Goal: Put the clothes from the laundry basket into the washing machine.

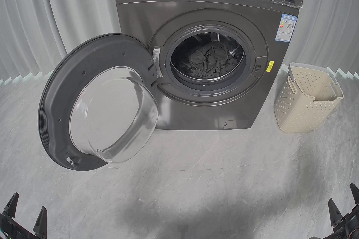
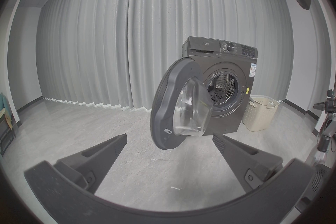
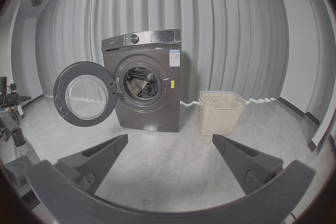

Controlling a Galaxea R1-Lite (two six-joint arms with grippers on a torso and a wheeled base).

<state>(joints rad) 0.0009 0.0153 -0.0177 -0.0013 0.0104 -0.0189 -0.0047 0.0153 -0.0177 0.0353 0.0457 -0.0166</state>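
- Your left gripper (image 2: 169,137) hangs low at 7 o'clock in the head view with its jaws spread wide and nothing between them; the picture's edge cuts off everything but its fingertips (image 1: 42,215).
- Your right gripper (image 3: 169,137) sits low at 5 o'clock, jaws likewise wide apart and holding nothing, also cut off at the edge.
- Bare grey floor (image 1: 209,176) lies between both grippers and the machine, giving you open room ahead.
- At 10 o'clock the round door (image 1: 60,101) stands swung fully open on its hinge, its glass bowl facing you; its rim juts out nearer to you than the machine's front.
- At 12 o'clock the washing machine (image 1: 209,0) shows its open drum mouth, with the clothes (image 1: 209,58) lying inside as one dark heap; you cannot tell single pieces apart.
- At 2 o'clock the laundry basket (image 1: 299,109) stands upright on the floor, just beside the machine's right side but apart from it; its near wall hides its bottom.
- A pleated curtain (image 1: 56,8) closes off the room behind both.
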